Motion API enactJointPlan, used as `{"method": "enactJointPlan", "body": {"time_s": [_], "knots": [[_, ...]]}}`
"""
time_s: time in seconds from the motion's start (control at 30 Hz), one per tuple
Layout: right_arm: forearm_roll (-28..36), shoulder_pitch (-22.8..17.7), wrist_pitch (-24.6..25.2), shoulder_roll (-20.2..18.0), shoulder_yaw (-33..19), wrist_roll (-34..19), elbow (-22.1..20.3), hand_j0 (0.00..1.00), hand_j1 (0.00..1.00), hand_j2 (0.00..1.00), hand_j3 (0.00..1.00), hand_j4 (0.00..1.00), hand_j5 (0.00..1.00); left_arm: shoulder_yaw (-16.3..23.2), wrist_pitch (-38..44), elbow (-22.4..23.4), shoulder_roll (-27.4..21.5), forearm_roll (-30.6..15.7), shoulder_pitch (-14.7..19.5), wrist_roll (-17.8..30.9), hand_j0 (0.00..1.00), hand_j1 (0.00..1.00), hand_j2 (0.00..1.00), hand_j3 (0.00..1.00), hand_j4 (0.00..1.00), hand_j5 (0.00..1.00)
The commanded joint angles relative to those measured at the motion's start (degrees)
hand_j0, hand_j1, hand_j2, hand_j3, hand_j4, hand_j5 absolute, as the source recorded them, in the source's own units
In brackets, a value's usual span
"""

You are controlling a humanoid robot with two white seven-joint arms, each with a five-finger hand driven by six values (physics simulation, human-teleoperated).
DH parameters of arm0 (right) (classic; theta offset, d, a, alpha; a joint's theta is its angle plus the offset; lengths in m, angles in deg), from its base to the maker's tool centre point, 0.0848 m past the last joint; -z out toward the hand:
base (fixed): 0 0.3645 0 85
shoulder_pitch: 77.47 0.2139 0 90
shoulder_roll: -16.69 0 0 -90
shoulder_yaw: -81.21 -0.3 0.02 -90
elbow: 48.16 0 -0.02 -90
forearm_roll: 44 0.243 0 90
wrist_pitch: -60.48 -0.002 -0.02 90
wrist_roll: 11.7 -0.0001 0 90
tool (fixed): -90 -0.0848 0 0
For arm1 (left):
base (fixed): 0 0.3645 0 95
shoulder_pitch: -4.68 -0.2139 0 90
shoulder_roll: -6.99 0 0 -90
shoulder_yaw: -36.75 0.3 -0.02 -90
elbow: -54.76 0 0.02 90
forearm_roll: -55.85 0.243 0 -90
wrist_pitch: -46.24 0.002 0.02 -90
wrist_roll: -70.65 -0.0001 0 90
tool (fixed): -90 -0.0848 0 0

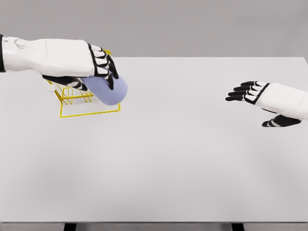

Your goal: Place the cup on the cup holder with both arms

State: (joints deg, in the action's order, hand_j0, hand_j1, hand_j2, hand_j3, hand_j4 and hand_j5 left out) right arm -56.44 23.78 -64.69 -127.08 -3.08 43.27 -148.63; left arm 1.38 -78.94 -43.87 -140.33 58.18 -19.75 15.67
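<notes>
A: Left hand (98, 65) had its fingers (107, 67) wrapped over the cup (111, 90), which was tipped on its side over the yellow wire holder (72, 103) at the bench's (183, 159) far left.

B: Right hand (257, 94)?

A: Well apart, fingers spread, empty.

B: Advice?

A: Lower slowly, seat the cup on the prongs, then let go; whether it touched wire, I couldn't tell.

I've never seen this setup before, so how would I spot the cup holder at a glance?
Start at the white table and look to its far left part, under the left hand gripping the pale blue cup. The cup holder is the thin yellow wire rack there, the only bright, see-through frame in sight.
</notes>
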Motion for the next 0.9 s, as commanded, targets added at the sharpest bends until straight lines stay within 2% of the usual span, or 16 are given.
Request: {"method": "enactJointPlan", "body": {"time_s": [0.0,0.43,0.87], "knots": [[0.4,0.0,0.17,-0.1,0.0,0.03,0.0,1.0,1.0,1.0,1.0,1.0,1.0,-0.32,0.17,0.2,-0.78,-0.31,0.09,-0.02,0.54,0.54,0.54,0.54,0.54,0.54],[0.4,-0.18,0.17,-0.1,0.0,0.03,-0.08,1.0,1.0,1.0,1.0,1.0,1.0,-1.11,0.17,5.82,-1.75,-0.31,-0.18,-0.02,0.54,0.54,0.54,0.54,0.54,0.54],[0.4,-0.62,0.17,0.16,0.09,0.03,0.0,1.0,1.0,1.0,1.0,1.0,1.0,-1.2,0.17,8.37,-1.66,-0.14,-0.62,-0.02,0.54,0.54,0.54,0.54,0.54,0.54]]}}
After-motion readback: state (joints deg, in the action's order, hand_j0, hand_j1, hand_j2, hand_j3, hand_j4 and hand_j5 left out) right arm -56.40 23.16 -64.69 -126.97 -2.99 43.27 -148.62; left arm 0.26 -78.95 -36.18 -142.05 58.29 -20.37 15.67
